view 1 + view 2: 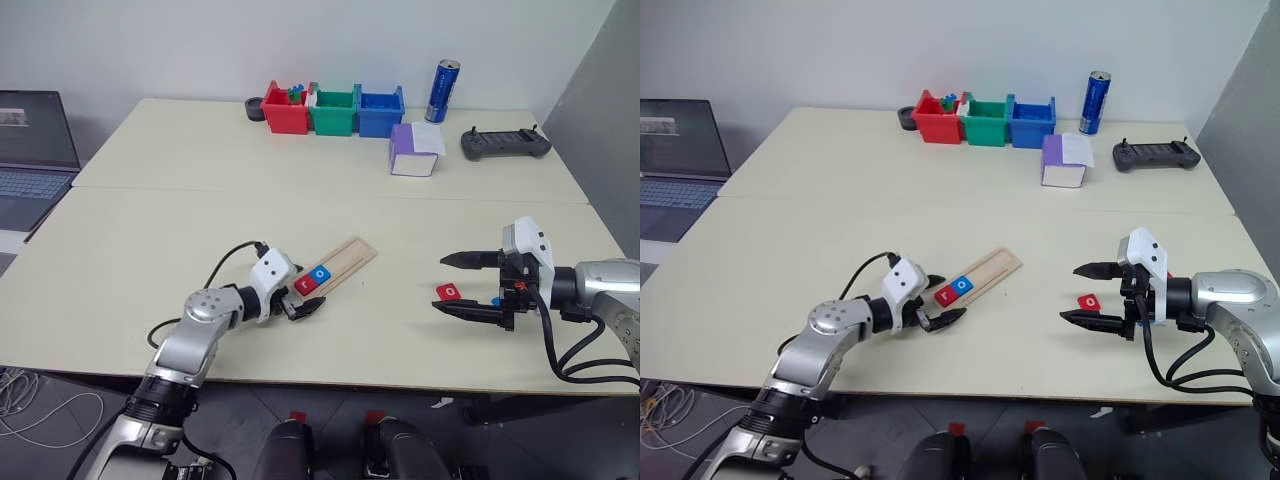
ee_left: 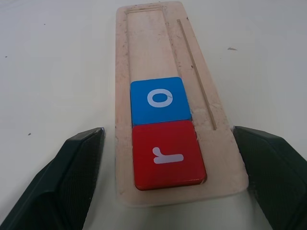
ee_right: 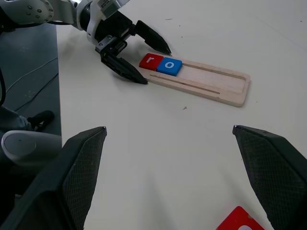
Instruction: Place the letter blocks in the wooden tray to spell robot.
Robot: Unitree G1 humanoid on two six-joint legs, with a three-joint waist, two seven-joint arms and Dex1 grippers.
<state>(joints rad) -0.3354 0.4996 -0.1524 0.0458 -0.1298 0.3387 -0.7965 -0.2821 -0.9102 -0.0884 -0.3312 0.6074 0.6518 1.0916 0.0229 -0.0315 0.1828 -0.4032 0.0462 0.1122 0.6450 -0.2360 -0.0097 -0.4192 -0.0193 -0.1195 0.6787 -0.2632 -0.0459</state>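
The wooden tray [image 1: 338, 265] lay slantwise on the tabletop [image 1: 300, 210], holding a red r block [image 2: 168, 155] at its near end and a blue o block [image 2: 159, 99] touching it; the rest of the tray was bare; the left gripper [image 1: 303, 306] sat at that near end, fingers spread to either side of the tray's end, holding nothing; the right gripper [image 1: 452, 287] hovered well apart on the right, fingers spread wide and empty, with a red o block [image 1: 449, 292] lying on the tabletop between its fingertips.
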